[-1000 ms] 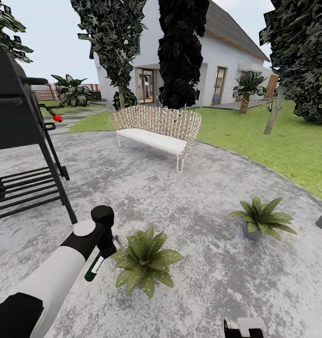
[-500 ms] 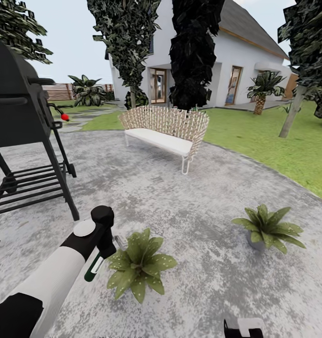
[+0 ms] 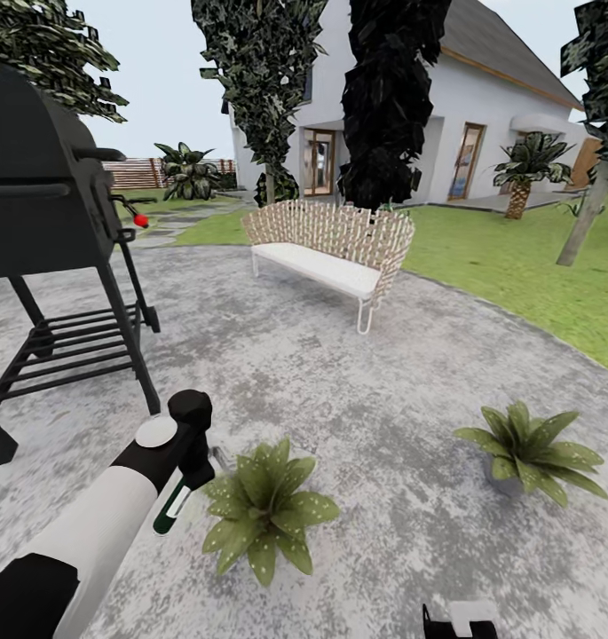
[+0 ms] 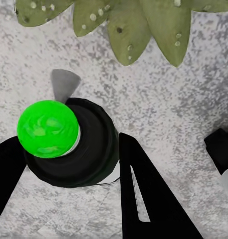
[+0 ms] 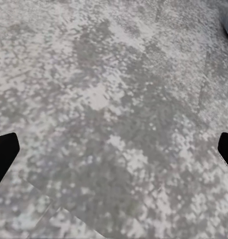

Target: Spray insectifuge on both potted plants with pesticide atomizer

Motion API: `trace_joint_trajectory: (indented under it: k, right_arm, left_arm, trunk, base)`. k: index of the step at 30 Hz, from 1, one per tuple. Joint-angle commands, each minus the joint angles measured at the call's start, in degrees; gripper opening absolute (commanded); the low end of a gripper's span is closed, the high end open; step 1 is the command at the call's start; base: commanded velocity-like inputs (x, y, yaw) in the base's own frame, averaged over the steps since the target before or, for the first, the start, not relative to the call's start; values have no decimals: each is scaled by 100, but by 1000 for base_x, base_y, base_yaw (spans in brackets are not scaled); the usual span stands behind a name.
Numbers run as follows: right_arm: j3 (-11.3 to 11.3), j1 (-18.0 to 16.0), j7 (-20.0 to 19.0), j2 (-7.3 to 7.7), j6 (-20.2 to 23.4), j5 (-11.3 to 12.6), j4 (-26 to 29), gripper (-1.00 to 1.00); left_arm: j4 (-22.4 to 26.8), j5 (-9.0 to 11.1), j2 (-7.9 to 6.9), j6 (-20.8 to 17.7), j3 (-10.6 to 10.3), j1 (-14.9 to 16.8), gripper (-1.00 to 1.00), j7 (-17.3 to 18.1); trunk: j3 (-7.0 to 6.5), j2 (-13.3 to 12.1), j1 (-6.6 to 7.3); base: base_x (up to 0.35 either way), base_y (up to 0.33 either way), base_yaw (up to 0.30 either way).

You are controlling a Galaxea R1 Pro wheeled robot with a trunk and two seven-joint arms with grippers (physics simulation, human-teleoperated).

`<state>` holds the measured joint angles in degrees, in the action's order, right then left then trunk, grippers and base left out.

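Two potted plants sit on the grey stone patio point(image 3: 357, 382): the near potted plant point(image 3: 261, 506) carries white droplets on its leaves, the far potted plant point(image 3: 527, 451) lies well apart to the right. The left gripper point(image 3: 184, 484) is clamped on the pesticide atomizer point(image 4: 69, 144), held just beside the near rosette. The right gripper point(image 5: 114, 149) stands wide open over bare paving. A black grill point(image 3: 46, 231) and a wicker bench point(image 3: 335, 244) stand behind
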<state>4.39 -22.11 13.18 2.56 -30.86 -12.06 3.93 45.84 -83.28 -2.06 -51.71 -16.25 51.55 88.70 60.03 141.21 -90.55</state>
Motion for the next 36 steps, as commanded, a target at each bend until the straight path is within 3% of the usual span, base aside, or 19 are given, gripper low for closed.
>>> trace_joint_trajectory:
  k: [1,7,11,23,26,36]
  right_arm:
    - [44,-4,18,-1,-17,-60,-6,100]
    - [44,-4,18,-2,-16,-67,-6,100]
    - [44,-4,18,-4,-9,-69,-6,100]
    - [44,-4,18,-5,-8,-63,-6,100]
    - [44,-4,20,-2,-8,-62,-6,100]
    - [44,-4,18,-1,-8,-62,-6,100]
  left_arm:
    - [5,-41,-3,-58,-28,4,-100,51]
    - [4,-45,3,-58,-37,-143,-100,25]
    - [10,-3,19,-58,-26,-446,-100,-323]
    - [-2,37,18,-58,-10,-508,-100,-333]
    - [2,32,18,-58,-10,-677,-100,-349]
    - [4,40,49,-58,-7,-726,-100,-365]
  trunk:
    - [6,2,-2]
    - [6,2,-2]
    - [6,2,-2]
    - [6,2,-2]
    - [6,2,-2]
    - [6,2,-2]
  base:
    - [325,0,0]
    - [231,-40,96]
    - [16,-5,265]
    - [0,0,68]
    - [0,-20,254]
    - [-135,-182,90]
